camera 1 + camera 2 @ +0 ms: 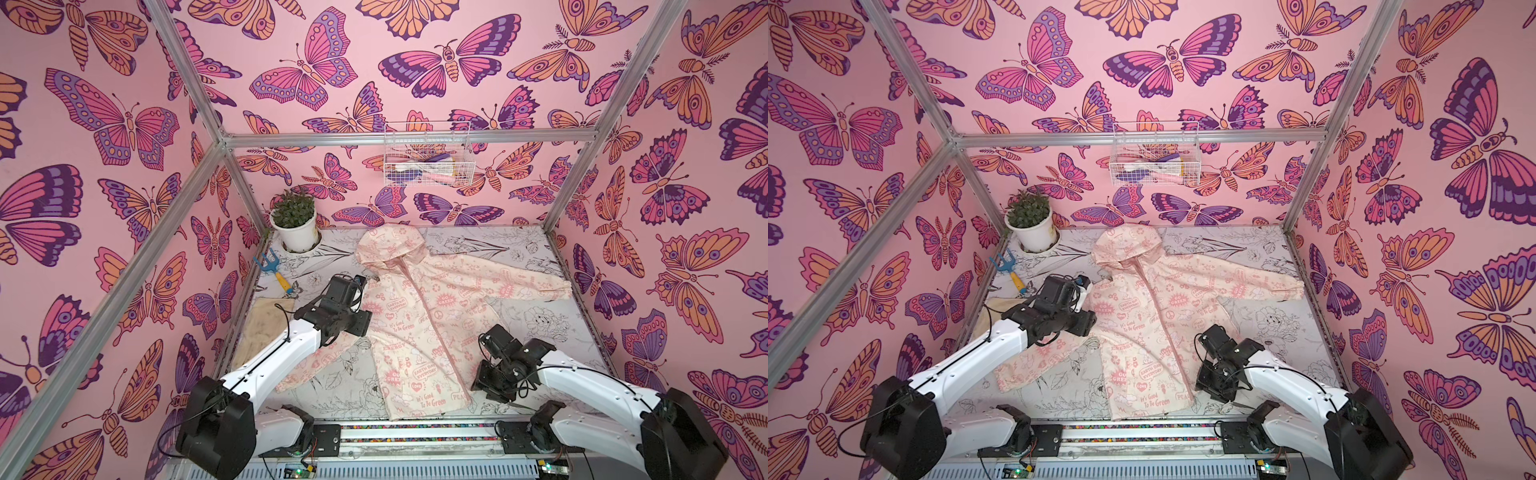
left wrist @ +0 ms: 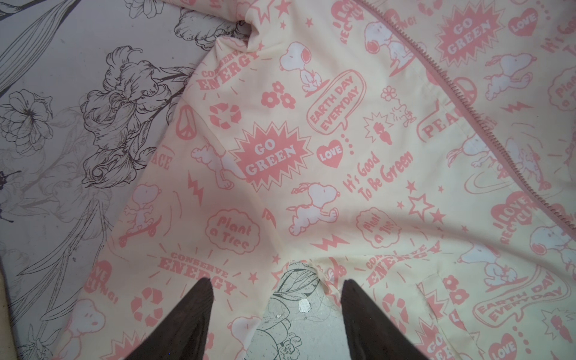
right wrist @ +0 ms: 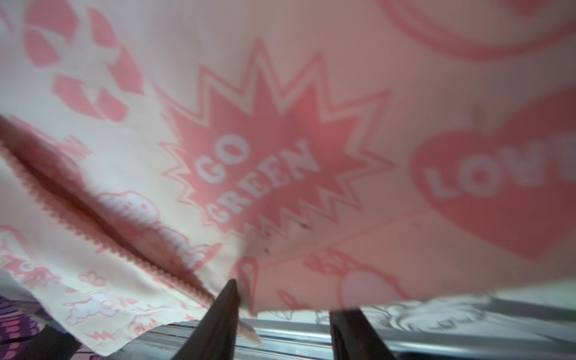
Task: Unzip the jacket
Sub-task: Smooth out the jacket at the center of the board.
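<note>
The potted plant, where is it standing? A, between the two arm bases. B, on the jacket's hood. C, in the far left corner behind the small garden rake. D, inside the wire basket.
C: the potted plant stands in the far left corner, apart from the jacket, with the garden rake lying just in front.

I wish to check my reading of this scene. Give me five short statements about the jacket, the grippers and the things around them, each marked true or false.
1. The jacket lies spread on the table, hood toward the back wall. True.
2. The potted plant stands on the jacket. False: it stands in the far corner, apart from it.
3. The left gripper is open. True.
4. The wire basket lies on the table. False: it hangs on the back wall.
5. The right gripper is at the hood. False: it is at the bottom hem.
</note>
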Robot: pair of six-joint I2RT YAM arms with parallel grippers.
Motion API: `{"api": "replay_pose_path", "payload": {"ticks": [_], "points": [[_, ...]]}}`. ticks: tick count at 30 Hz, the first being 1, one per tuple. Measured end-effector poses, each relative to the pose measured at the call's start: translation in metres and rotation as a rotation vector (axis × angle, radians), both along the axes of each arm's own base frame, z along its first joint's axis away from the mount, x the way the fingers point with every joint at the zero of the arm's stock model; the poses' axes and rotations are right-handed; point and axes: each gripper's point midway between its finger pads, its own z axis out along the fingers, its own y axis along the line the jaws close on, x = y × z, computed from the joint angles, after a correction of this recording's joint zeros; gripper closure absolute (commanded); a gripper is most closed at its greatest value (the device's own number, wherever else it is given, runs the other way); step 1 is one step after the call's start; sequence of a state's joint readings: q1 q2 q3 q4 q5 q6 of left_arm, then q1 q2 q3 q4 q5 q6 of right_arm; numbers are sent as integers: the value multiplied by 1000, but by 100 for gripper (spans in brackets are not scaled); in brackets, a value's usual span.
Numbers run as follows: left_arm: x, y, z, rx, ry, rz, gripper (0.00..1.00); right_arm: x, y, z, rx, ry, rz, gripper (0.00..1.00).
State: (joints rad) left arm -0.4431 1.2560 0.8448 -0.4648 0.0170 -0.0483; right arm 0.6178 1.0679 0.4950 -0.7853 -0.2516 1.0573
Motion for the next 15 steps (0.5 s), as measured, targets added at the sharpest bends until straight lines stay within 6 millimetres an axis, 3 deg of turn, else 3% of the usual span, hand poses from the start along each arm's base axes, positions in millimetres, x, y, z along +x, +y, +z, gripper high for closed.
{"api": "replay_pose_path", "payload": {"ticks": [7,10,15], "points": [[-1,-1,0,-2,1,-10,33,4,0,41,30,-81,34,93],[-1,-2,0,-5,2,-12,33,9,1,47,42,-114,31,98],[-1,-3,0,-10,5,-16,33,21,9,33,28,-94,31,100]]}}
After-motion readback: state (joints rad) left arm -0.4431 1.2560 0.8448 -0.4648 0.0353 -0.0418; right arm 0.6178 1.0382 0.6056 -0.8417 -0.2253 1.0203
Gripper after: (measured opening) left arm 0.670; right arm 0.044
